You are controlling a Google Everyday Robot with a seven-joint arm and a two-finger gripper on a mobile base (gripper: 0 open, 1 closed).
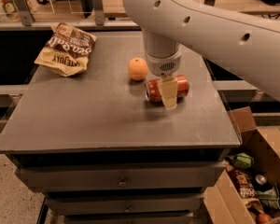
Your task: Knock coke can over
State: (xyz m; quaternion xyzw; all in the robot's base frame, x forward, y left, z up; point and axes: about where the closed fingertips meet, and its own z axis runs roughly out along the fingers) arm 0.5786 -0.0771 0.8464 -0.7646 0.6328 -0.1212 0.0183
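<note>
The coke can (151,90) is red with a silver end. It lies on its side on the grey table (93,120), just right of the round orange fruit (138,69). My gripper (168,97) hangs straight down from the big white arm (210,27). It sits directly at the can's middle, and a pale part of it crosses in front of the can and hides its centre. The can's red ends show on both sides of it.
A brown and yellow chip bag (66,48) lies at the table's back left. An open cardboard box (252,185) with packets and a dark can stands on the floor at the right. Drawers run below the tabletop. A railing stands behind the table.
</note>
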